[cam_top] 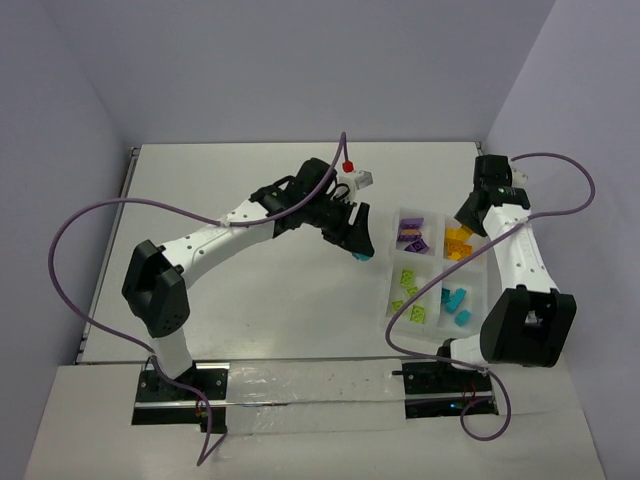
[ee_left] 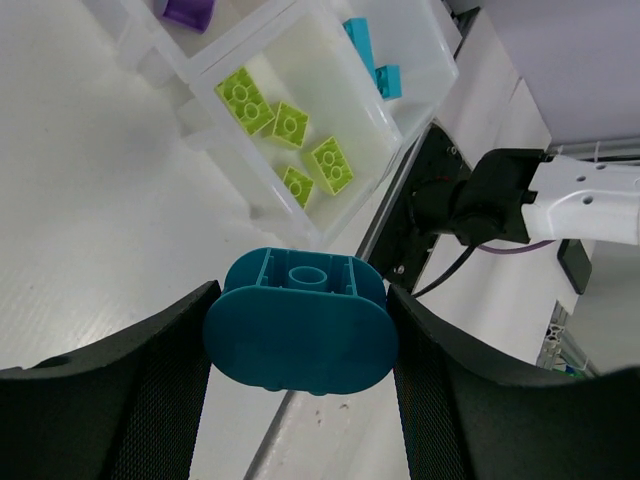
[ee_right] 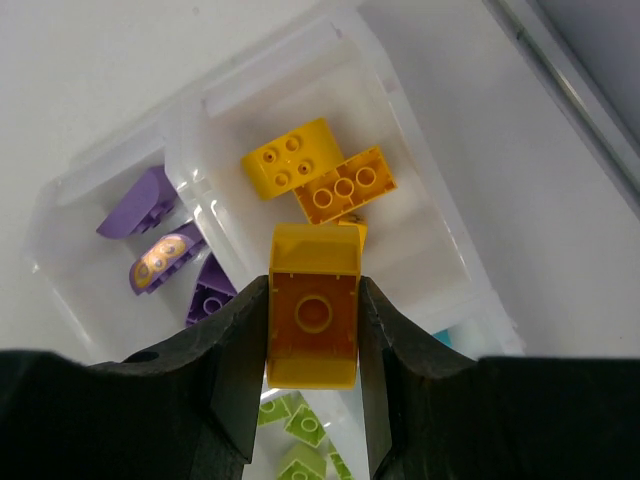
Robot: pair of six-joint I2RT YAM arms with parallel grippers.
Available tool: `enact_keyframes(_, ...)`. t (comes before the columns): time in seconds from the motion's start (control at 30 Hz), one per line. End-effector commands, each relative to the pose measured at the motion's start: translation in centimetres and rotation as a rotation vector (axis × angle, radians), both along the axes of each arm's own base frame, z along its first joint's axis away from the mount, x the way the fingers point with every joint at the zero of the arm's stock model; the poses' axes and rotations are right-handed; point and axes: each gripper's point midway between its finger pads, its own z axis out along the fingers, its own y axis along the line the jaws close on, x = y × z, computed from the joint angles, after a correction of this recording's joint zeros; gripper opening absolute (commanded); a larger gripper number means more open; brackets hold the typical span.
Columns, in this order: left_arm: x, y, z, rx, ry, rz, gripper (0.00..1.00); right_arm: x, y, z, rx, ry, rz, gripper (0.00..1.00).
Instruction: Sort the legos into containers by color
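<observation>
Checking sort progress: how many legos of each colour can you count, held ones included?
Green legos: 4
Purple legos: 3
Yellow legos: 4, one in the right gripper, one mostly hidden
Teal legos: 4, one in the left gripper; tray count unsure
Total: 15

Top view: teal brick (cam_top: 359, 258) mostly hidden under left tool (cam_top: 356, 248); right tool (cam_top: 468, 215) tips too small to resolve, its yellow brick (ee_right: 314, 320) not distinguishable there. Left wrist: purple brick (ee_left: 187, 12) cut by top edge. Right wrist: green bricks (ee_right: 297, 420) partly behind fingers (ee_right: 235, 360).
</observation>
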Motion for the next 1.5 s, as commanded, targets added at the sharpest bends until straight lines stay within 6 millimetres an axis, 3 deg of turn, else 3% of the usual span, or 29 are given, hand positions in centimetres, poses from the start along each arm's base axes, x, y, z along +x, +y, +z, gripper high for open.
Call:
enact_keyframes(0.0, -0.4, -2.6, 4.3, -0.116, -0.032, -0.028, 0.0, 1.5, -1.7, -1.0, -0.044, -0.027, -0.063, 0.23)
enact_keyframes(0.13, -1.2, -3.2, 4.4, -0.134, -0.019, -0.049, 0.0, 1.8, -1.5, -2.1, -0.024, -0.002, -0.055, 0.67)
enact_keyframes(0.23, -1.5, -3.5, 4.5, -0.136, -0.019, -0.055, 0.0, 2.1, -1.2, -2.3, -0.008, 0.003, -0.048, 0.86)
enact_keyframes(0.43, -1.2, -3.8, 4.7, -0.139, -0.038, -0.055, 0.0, 2.2, -0.1, -0.3, 0.038, -0.049, -0.01, 0.88)
enact_keyframes(0.63, -1.2, -6.3, 3.1, -0.1, -0.031, -0.087, 0.0, -0.1, 1.8, 5.5, 0.085, -0.215, 0.031, 0.88)
enact_keyframes(0.77, -1.7, -8.2, 3.1, -0.126, -0.006, -0.126, 0.0, -1.8, 4.3, 8.0, 0.159, -0.295, 0.129, 0.86)
enact_keyframes(0.8, -1.7, -8.3, 3.1, -0.128, -0.004, -0.128, 0.0, -1.8, 5.2, 7.7, 0.2, -0.291, 0.162, 0.86)
enact_keyframes(0.83, -1.5, -8.3, 3.5, -0.135, -0.028, -0.125, 0.0, -2.6, 7.7, 8.1, 0.281, -0.301, 0.277, 0.85)
enact_keyframes(0.93, -1.3, -7.6, 3.5, -0.128, -0.101, -0.14, 0.0, -4.2, 12.0, 7.4, 0.471, -0.285, 0.438, 0.84)
enact_keyframes(1.03, -1.5, -6.5, 2.7, -0.097, -0.16, -0.176, 0.0, -6.0, 15.2, 6.5, 0.653, -0.246, 0.518, 0.83)
enact_keyframes(1.2, -1.4, -4.3, 1.3, -0.028, -0.264, -0.194, 0.0, -8.3, 18.6, 5.9, 0.842, -0.144, 0.614, 0.82)
enact_keyframes(1.47, -0.7, -2.9, 0.7, 0.029, -0.34, -0.182, 0.0, -8.7, 20.9, 6.0, 0.967, -0.127, 0.672, 0.83)
